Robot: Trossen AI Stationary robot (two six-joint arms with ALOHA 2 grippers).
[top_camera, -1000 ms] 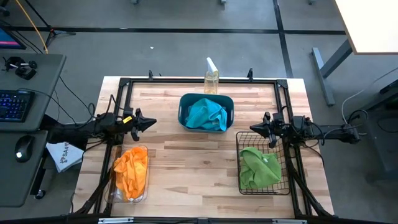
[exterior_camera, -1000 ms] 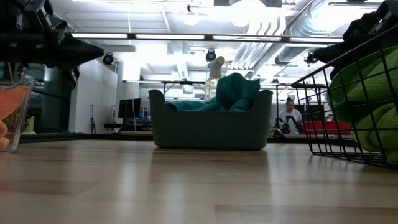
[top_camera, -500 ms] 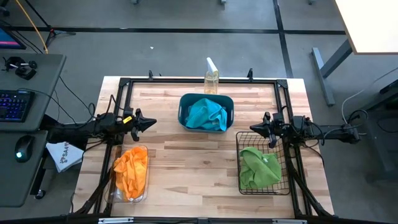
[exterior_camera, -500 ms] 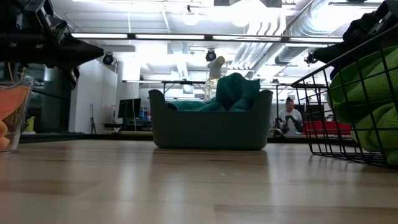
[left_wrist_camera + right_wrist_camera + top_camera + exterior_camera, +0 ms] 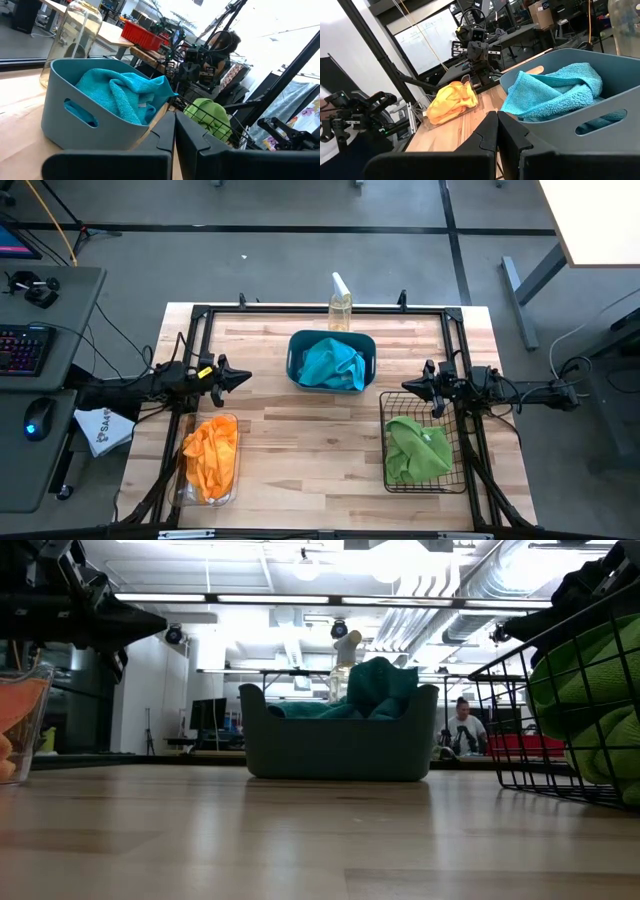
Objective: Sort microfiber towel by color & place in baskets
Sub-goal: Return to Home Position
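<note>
A: Checking on the towels. Lying where, relative to the hands?

B: Sitting sorted by colour, going by the high view. Orange towels [image 5: 210,455] bunching in the clear bin [image 5: 236,480], just beside the left hand [image 5: 240,379], on its side toward the front edge of the counter [image 5: 310,450]. Green towel [image 5: 415,448] slumping in the black wire basket [image 5: 455,480], just beside the right hand [image 5: 408,385], on that same front side. Turquoise towel [image 5: 333,363] heaping in the teal tub [image 5: 293,360], lying ahead of both hands and between them.

A: Handling how, judging by the look?

B: Seeming light, soft and floppy. Looking fuzzy enough for gripping without slipping, and not at all fragile. Probably draping and sagging once lifted. If moving one, pinching a raised fold at the top of the heap rather than digging for an edge.

A: And the arms?

B: Stretching level from either side of the counter and pointing inward toward each other, well apart. Pressing fingers together on both hands and holding nothing. Hovering clear of every towel. Looking parked, with the sorting apparently finished.
</note>
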